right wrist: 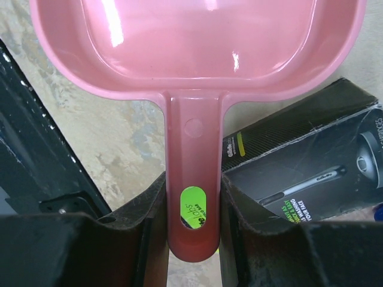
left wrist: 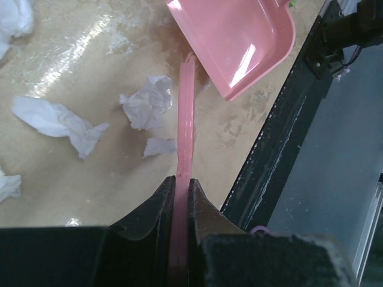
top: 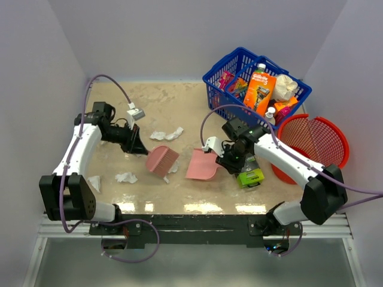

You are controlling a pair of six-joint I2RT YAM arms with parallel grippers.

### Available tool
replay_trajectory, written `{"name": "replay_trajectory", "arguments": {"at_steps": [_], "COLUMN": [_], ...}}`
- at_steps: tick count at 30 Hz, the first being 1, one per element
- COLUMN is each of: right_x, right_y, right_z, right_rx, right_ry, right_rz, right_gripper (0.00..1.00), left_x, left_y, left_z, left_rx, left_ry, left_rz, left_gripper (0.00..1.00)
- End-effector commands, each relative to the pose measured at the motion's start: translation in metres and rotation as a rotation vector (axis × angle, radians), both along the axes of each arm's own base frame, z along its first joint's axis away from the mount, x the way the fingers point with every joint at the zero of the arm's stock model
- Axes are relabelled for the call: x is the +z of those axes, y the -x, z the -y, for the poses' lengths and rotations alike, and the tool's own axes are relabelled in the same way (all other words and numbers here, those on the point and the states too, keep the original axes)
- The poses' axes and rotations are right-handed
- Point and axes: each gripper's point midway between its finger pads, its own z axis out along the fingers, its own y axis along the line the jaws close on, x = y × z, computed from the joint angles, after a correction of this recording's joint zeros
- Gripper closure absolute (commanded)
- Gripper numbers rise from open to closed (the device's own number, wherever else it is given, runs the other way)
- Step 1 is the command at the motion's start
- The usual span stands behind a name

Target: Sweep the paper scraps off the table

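Note:
My left gripper [top: 137, 144] [left wrist: 182, 183] is shut on a flat pink brush [top: 162, 160], seen edge-on in the left wrist view [left wrist: 186, 113], its far end down on the table [top: 179, 101]. My right gripper [top: 225, 156] [right wrist: 192, 179] is shut on the handle of the pink dustpan [top: 202, 165] [right wrist: 197, 42], which lies on the table just right of the brush; it also shows in the left wrist view [left wrist: 239, 42]. White paper scraps lie behind the brush [top: 167, 134], at the front left [top: 125, 177] [top: 94, 182], and beside the brush [left wrist: 147, 103] [left wrist: 57, 121] [left wrist: 158, 146].
A blue basket [top: 222, 84] full of packages stands at the back right. A red mesh basket [top: 335, 140] stands at the right edge. A black and green razor box [top: 250, 174] [right wrist: 311, 173] lies under my right gripper. The black front rail [left wrist: 269, 155] runs close by.

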Motion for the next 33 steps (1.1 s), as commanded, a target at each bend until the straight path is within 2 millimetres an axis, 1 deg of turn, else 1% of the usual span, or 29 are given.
{"name": "replay_trajectory", "arguments": {"at_steps": [1, 4, 5, 6, 8, 9, 11, 12, 13, 14, 15, 16, 17, 18, 20, 23, 25, 26, 27, 28, 29, 30, 31, 33], "right_x": [0.006, 0.007, 0.007, 0.007, 0.006, 0.005, 0.002, 0.001, 0.0, -0.001, -0.003, -0.004, -0.004, -0.004, -0.003, -0.003, -0.004, -0.004, -0.005, -0.007, -0.006, -0.008, -0.009, -0.014], "right_y": [0.003, 0.003, 0.003, 0.003, 0.002, 0.001, 0.0, -0.003, -0.007, -0.009, -0.011, -0.012, -0.013, -0.013, -0.014, -0.018, -0.025, -0.028, -0.031, -0.032, -0.036, -0.035, -0.031, -0.022], "right_z": [0.0, 0.002, 0.002, 0.003, 0.004, 0.004, 0.006, 0.008, 0.007, 0.007, 0.007, 0.006, 0.005, 0.004, 0.002, 0.001, 0.002, 0.002, 0.003, 0.003, 0.008, 0.008, 0.004, 0.002], "right_rx": [0.036, 0.054, 0.06, 0.061, 0.067, 0.069, 0.068, 0.061, 0.047, 0.042, 0.038, 0.03, 0.03, 0.031, 0.032, 0.016, -0.015, -0.033, -0.053, -0.06, -0.075, -0.079, -0.058, -0.02], "right_ry": [0.005, 0.02, 0.02, 0.021, 0.03, 0.039, 0.052, 0.067, 0.067, 0.071, 0.074, 0.076, 0.072, 0.069, 0.065, 0.066, 0.078, 0.084, 0.088, 0.104, 0.135, 0.144, 0.146, 0.158], "right_rz": [-0.007, -0.011, -0.012, -0.013, -0.012, -0.014, -0.015, -0.003, 0.01, 0.016, 0.021, 0.018, 0.017, 0.013, 0.012, 0.021, 0.046, 0.06, 0.072, 0.09, 0.123, 0.138, 0.14, 0.129], "right_gripper": [1.0, 1.0, 1.0, 1.0, 1.0, 1.0, 1.0, 1.0, 1.0, 1.0, 1.0, 1.0, 1.0, 1.0, 1.0, 1.0, 1.0, 1.0, 1.0, 1.0, 1.0, 1.0, 1.0, 1.0], "left_x": [0.01, -0.008, -0.016, -0.018, -0.026, -0.025, -0.028, -0.028, -0.022, -0.026, -0.023, -0.012, -0.01, 0.003, 0.013, 0.026, 0.027, 0.031, 0.032, 0.029, 0.028, 0.031, 0.028, 0.034], "left_y": [-0.004, -0.007, -0.013, -0.027, -0.04, -0.052, -0.066, -0.073, -0.082, -0.089, -0.096, -0.106, -0.111, -0.118, -0.12, -0.109, -0.1, -0.097, -0.094, -0.097, -0.098, -0.098, -0.102, -0.103], "left_z": [0.02, 0.026, 0.023, 0.021, 0.016, 0.015, 0.013, 0.012, 0.012, 0.012, 0.013, 0.013, 0.016, 0.018, 0.02, 0.022, 0.017, 0.014, 0.008, -0.003, -0.011, -0.018, -0.034, -0.047], "left_rx": [-0.028, -0.056, -0.036, 0.003, 0.041, 0.06, 0.08, 0.084, 0.087, 0.092, 0.101, 0.104, 0.099, 0.101, 0.09, 0.051, 0.052, 0.062, 0.087, 0.137, 0.166, 0.194, 0.246, 0.275], "left_ry": [0.097, 0.068, 0.039, 0.025, -0.018, -0.022, -0.04, -0.042, -0.043, -0.048, -0.041, -0.034, -0.018, -0.004, 0.016, 0.028, 0.009, -0.004, -0.024, -0.097, -0.141, -0.186, -0.277, -0.352], "left_rz": [0.047, 0.019, 0.012, 0.04, 0.071, 0.109, 0.13, 0.146, 0.166, 0.157, 0.164, 0.191, 0.19, 0.212, 0.226, 0.24, 0.221, 0.228, 0.206, 0.202, 0.196, 0.186, 0.194, 0.222], "left_gripper": [1.0, 1.0, 1.0, 1.0, 1.0, 1.0, 1.0, 1.0, 1.0, 1.0, 1.0, 1.0, 1.0, 1.0, 1.0, 1.0, 1.0, 1.0, 1.0, 1.0, 1.0, 1.0, 1.0, 1.0]}}
